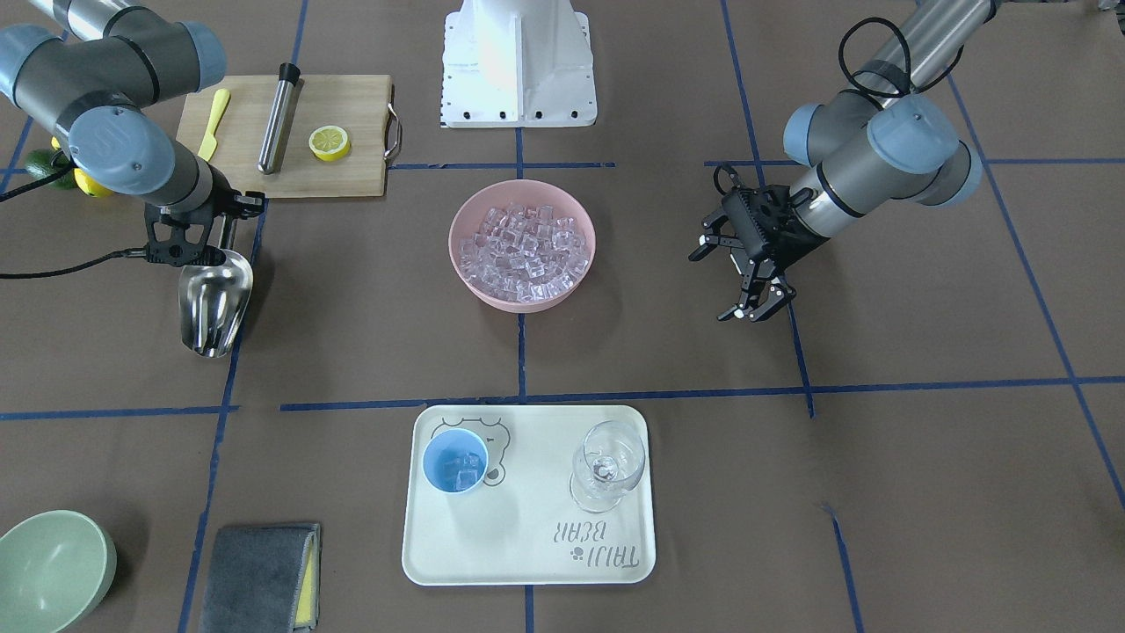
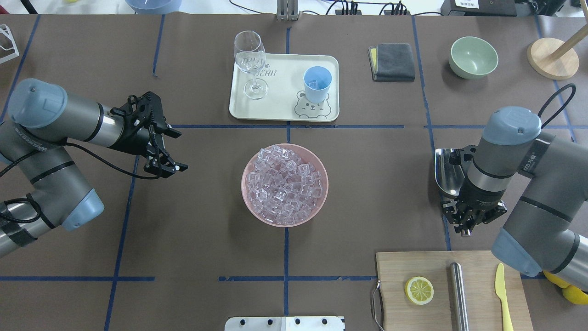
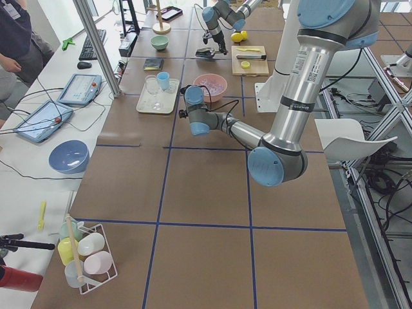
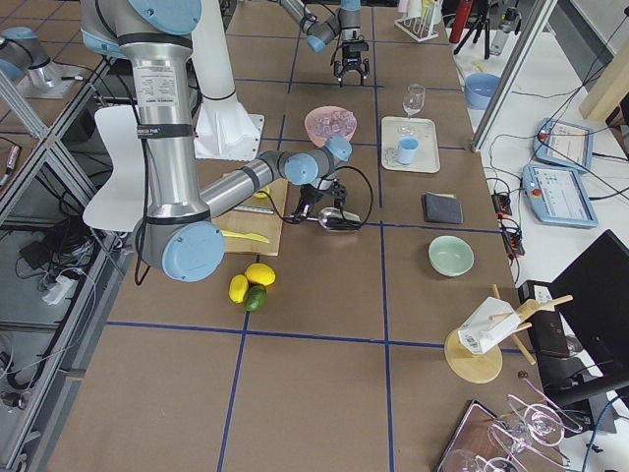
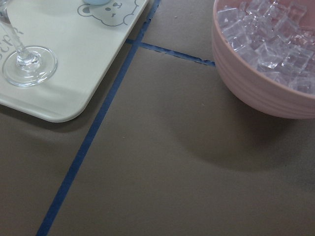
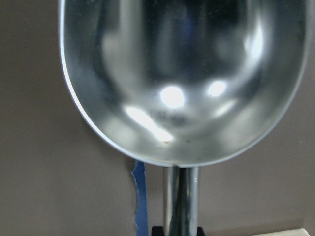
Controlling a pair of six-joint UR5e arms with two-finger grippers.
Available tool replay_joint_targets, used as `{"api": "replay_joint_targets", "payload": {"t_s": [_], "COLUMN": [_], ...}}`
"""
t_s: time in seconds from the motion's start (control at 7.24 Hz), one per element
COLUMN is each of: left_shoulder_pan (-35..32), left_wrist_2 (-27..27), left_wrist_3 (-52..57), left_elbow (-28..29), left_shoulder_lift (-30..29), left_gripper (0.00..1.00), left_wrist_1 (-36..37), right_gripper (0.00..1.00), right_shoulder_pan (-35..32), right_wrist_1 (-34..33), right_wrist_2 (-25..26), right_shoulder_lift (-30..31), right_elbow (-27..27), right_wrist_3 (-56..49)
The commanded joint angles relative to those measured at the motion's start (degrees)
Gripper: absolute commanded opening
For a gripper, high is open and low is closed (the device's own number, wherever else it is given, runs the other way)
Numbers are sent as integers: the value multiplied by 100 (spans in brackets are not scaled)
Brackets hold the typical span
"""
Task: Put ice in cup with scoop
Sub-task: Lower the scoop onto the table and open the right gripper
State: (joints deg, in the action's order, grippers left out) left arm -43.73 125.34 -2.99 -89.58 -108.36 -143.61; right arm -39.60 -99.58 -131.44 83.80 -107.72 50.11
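Note:
The ice (image 1: 523, 251) fills a pink bowl (image 2: 319, 202) at mid-table. A light-blue cup (image 1: 455, 460) stands on the cream tray (image 1: 527, 545) and holds a few cubes. My right gripper (image 1: 182, 253) is shut on the thin handle of the steel scoop (image 1: 215, 303), off to the bowl's side. The scoop (image 6: 182, 78) has an empty trough in the right wrist view and hangs low over the table. On the bowl's other side my left gripper (image 2: 167, 154) hovers open with nothing in it. The left wrist view shows the ice (image 5: 266, 34) but not the fingers.
A stemmed wine glass (image 1: 606, 466) shares the tray. A wooden board (image 1: 352, 105) holds a lemon half (image 1: 330, 142), a steel cylinder (image 1: 279, 119) and a yellow knife (image 1: 214, 123). A green bowl (image 1: 48, 567) and a grey cloth (image 1: 259, 576) lie beyond the tray.

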Motion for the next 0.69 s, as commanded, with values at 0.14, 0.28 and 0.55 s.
{"api": "replay_joint_targets", "payload": {"t_s": [0.14,0.28,0.55], "left_shoulder_pan": [-4,5,5], "left_wrist_2": [-1,-1,-1], "left_wrist_3": [0,0,0], "left_elbow": [2,2,2], "left_shoulder_lift": [-1,-1,-1], "left_gripper": [100,100,100], "left_wrist_1": [0,0,0], "right_gripper": [0,0,0], "right_shoulder_pan": [5,5,-4], "right_wrist_1": [0,9,9], "right_wrist_2": [13,13,13], "right_shoulder_lift": [22,22,31], "right_elbow": [6,6,6], "right_wrist_3": [-19,-36,-54]}}
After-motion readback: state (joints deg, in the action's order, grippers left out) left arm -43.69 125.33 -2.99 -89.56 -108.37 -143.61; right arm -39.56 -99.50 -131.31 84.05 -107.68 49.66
